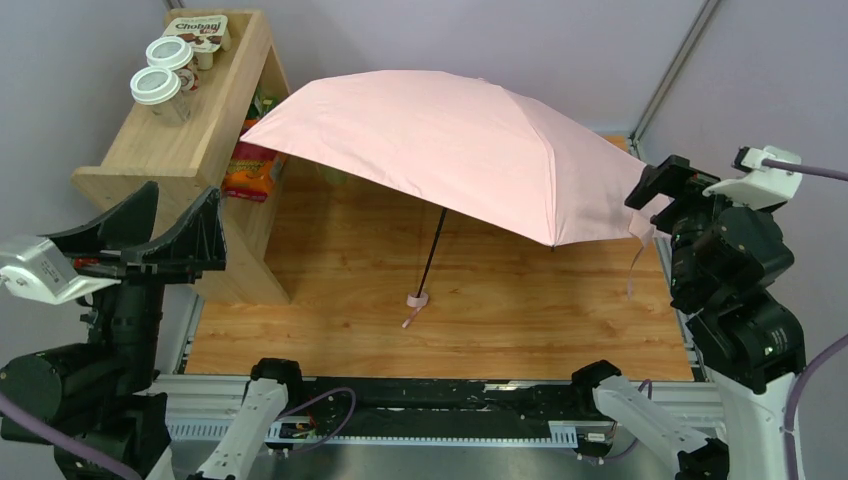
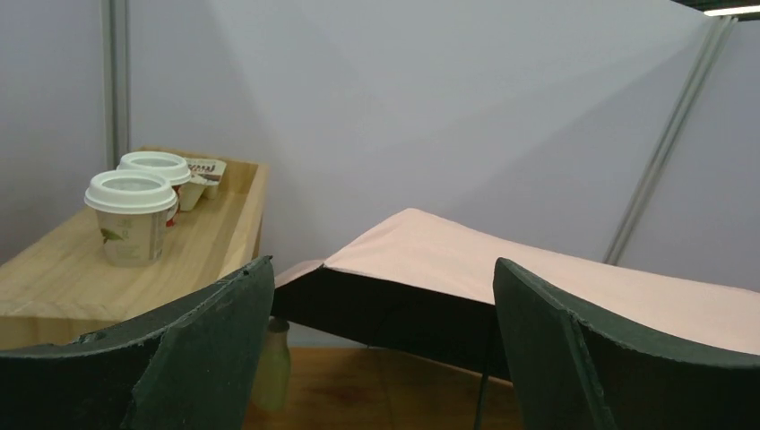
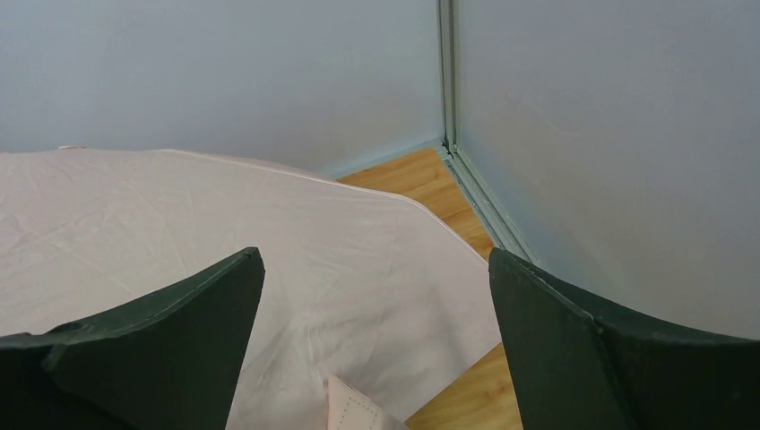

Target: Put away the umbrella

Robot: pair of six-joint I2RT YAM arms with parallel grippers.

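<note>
The umbrella (image 1: 450,140) stands open on the wooden table (image 1: 540,320), its pale pink canopy tilted down toward the right. A thin black shaft (image 1: 433,250) runs down to the small pink handle (image 1: 417,298), which rests on the table with its strap. My left gripper (image 1: 182,197) is open at the near left, apart from the umbrella, and faces the canopy edge (image 2: 538,278). My right gripper (image 1: 665,190) is open just beside the canopy's right rim, with the fabric (image 3: 179,215) under its fingers. A pink strap tab (image 3: 354,408) shows low between them. Neither gripper holds anything.
A wooden shelf unit (image 1: 190,130) stands at the back left, partly under the canopy. On it are two lidded paper cups (image 1: 165,80) and a yogurt pack (image 1: 200,30). An orange snack bag (image 1: 250,172) sits inside, and a bottle (image 2: 273,358) stands on the table under the canopy. Grey walls close the back and right.
</note>
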